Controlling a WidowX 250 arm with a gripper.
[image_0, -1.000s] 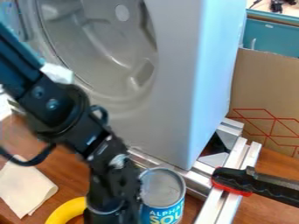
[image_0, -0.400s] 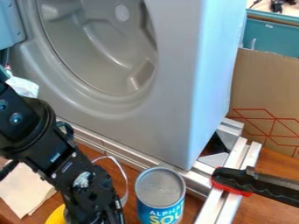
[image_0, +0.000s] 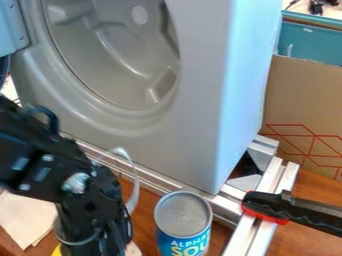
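While the can (image_0: 183, 220) stays put, the gripper (image_0: 93, 234) has moved away from it, its opening impossible to tell.

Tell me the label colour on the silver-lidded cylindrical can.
Blue with pale lettering on the silver-lidded cylindrical can; it shows best in the camera view.

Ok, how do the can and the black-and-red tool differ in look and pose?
The can stands upright; the tool lies lengthwise across the metal rails. The can is round with a silver top and blue label, while the tool is long, black and red. Both run past the picture's edge.
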